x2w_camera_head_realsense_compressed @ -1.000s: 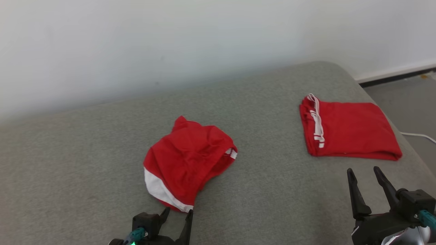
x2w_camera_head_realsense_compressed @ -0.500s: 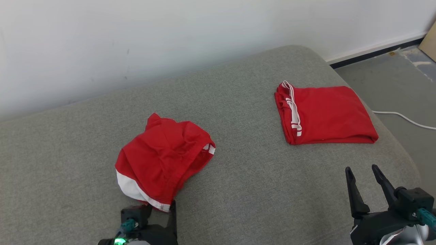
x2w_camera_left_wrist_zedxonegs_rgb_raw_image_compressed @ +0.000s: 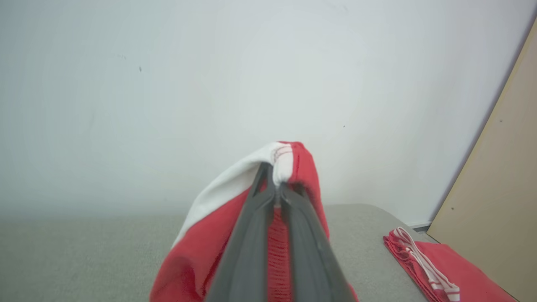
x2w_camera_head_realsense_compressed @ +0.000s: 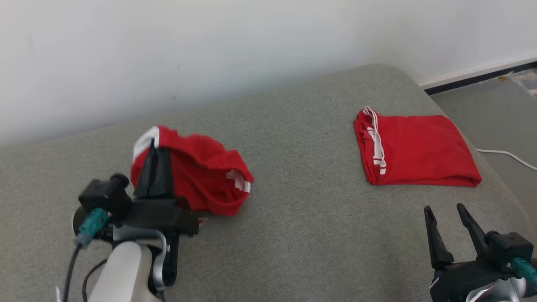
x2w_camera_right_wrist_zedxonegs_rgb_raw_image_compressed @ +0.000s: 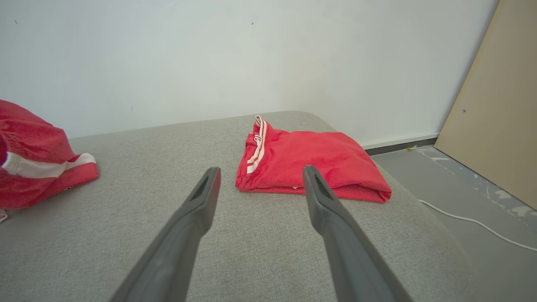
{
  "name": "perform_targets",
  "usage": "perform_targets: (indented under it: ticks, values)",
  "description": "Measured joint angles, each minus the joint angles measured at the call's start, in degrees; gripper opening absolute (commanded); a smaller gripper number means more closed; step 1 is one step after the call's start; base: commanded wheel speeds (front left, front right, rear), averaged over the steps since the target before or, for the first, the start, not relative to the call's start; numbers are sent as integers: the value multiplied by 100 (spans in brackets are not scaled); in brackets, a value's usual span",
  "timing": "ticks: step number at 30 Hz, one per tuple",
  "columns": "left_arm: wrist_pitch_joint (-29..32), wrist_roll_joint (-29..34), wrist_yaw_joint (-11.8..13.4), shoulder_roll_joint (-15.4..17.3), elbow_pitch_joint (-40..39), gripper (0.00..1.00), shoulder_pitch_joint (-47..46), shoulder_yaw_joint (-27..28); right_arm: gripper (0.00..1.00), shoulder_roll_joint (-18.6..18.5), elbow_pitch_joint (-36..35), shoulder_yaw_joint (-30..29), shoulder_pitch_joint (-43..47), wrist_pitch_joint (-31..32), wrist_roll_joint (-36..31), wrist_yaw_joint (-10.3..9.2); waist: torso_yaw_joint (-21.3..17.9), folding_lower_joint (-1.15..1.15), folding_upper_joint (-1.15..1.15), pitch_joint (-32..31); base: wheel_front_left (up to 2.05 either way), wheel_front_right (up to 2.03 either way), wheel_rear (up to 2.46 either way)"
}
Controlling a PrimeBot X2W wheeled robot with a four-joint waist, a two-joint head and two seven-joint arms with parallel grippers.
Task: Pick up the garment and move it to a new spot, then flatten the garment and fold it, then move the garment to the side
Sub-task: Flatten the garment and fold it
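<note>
The garment is a crumpled red piece with white trim, partly lifted off the grey cushion. My left gripper is shut on its white-banded edge, which rises above the rest of the cloth. In the left wrist view the closed fingers pinch that white and red hem at their tips. The garment's lower part still rests on the cushion. My right gripper stands open and apart at the lower right, nothing between its fingers.
A second red garment, folded flat, lies at the cushion's far right, near its edge. Past that edge are grey floor and a white cable. A white wall runs behind; a tan board leans at the right.
My left gripper has shut on the garment's white-trimmed edge and raised it up and away from the front edge. The head camera has shifted. The right gripper has stayed open in place.
</note>
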Motion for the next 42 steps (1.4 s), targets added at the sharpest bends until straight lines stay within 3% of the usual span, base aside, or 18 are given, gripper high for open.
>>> perform_targets:
  ticks: [8, 11, 15, 21, 25, 29, 36, 37, 38, 39, 42]
  values:
    - [-1, -171, -877, -23, -290, 0, -719, -197, 100, 35, 65, 10, -14, -20, 0, 0, 85, 0, 0, -138, 0, 0, 0]
    - [-2, -517, -1051, -53, -204, 0, -1046, -517, 100, 52, 107, 24, -17, -40, 0, 0, 86, 0, 0, -172, 0, 0, 0]
    - [-8, -1280, -1107, -55, -225, 0, -1443, -1096, 100, 62, 152, 57, -29, -75, 8, 0, 56, 0, 0, -178, 0, 0, 0]
    - [-9, -2285, -1036, -69, -527, 0, -1828, -1627, 100, 66, 194, 80, -39, -118, 11, 0, 22, 0, 0, -138, 0, 0, 0]
    - [-10, -2561, -767, -73, -571, 0, -1868, -1566, 100, 89, 234, 102, -76, -126, 13, 0, 12, 0, 0, -79, 0, 0, 0]
    - [-10, -2109, -468, -71, -23, 0, -1433, -1157, 100, 143, 258, 141, -84, -154, 13, 0, 25, 0, 0, -19, 0, 0, 0]
    - [-9, -1386, -23, 267, 1192, 0, -456, -214, 100, 145, 292, 174, -86, -174, 19, 0, 101, 0, 0, 60, 0, 0, 0]
    - [-9, -1356, 8, 303, 1369, 17, -361, -118, 100, 142, 294, 176, -86, -171, 19, 0, 115, 0, 0, 66, 0, 0, 0]
    - [-10, -1359, 16, 332, 1585, 17, -281, -57, 100, 142, 292, 177, -86, -169, 19, 0, 131, 0, 0, 69, 0, 0, 0]
    - [-9, -1329, 53, 370, 1797, 100, -213, -56, 100, 140, 291, 179, -86, -168, 19, 0, 145, 0, 0, 71, 0, 0, 0]
    - [-9, -1293, 59, 444, 2241, 100, -140, 14, 100, 123, 291, 209, -86, -157, 19, 0, 197, 0, 0, 77, 0, 0, 0]
